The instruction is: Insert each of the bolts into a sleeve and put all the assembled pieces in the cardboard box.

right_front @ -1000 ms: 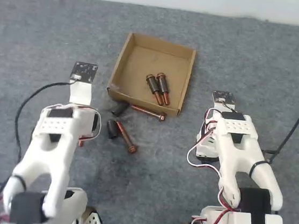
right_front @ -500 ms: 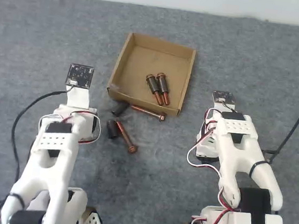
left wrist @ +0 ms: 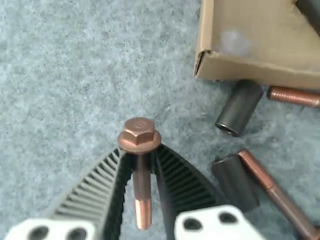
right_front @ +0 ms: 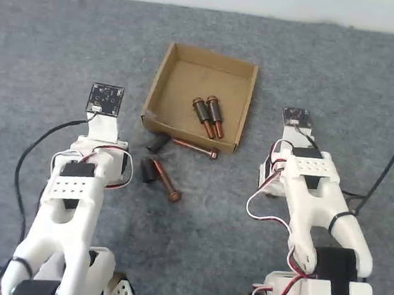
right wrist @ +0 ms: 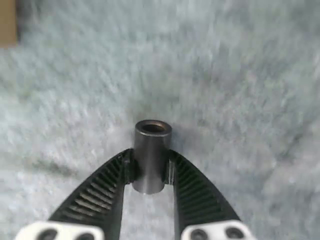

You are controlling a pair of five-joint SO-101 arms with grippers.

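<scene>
Over the last second our left arm has shifted slightly, and the right arm has edged slightly farther out. The left pincer is clamped on a bolt just under its head, near-left of the cardboard box. The right pincer is closed around a sleeve, right of the box. We judge they are lining up for insertion. Two assembled pieces lie in the box.
</scene>
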